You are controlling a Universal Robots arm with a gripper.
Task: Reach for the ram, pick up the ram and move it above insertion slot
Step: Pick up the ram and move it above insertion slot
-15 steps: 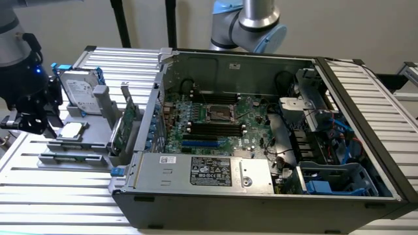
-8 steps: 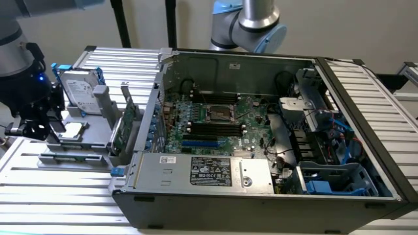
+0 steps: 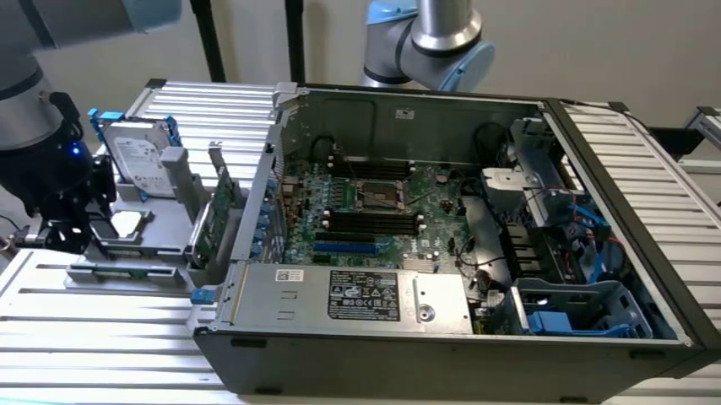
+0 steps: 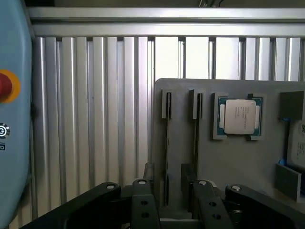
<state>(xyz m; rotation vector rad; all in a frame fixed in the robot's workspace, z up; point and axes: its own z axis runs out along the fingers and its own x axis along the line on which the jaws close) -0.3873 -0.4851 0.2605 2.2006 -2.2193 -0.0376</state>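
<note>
Aluminium in bright, ribbed slats formed the table (image 3: 101, 337), and on it at the exterior view's left stood a matt grey fixture (image 4: 238, 162), flat and blocky, with narrow slots cut in it. The ram (image 4: 167, 143) stood on its edge in one of these slots, so from the wrist view it appeared only as a long thin dark line. A second stick (image 4: 197, 138) stood in the slot just beside it. Near them, a square processor (image 4: 239, 117) with a dull metal lid and a green rim lay in a shallow pocket; the print on it was too small to read. The fixture also carried a hard drive (image 3: 138, 160) with a white label and a green expansion card (image 3: 214, 219), both upright. To the exterior view's right lay the open dark steel computer case (image 3: 451, 354), with a green motherboard (image 3: 428, 190) inside and a metal power supply (image 3: 349, 295) whose labels could not be read. The arm (image 3: 34, 126), grey and rounded, came down at the exterior view's left, over the fixture's left side. The gripper (image 4: 174, 205) pointed down over the ram slots. Its black jointed fingers (image 4: 143, 205) were partly open and had hold of nothing, with the ram's line running into the gap between them. A light-blue casing (image 4: 14, 119) with a red button on a yellow ring showed in the wrist view.
</note>
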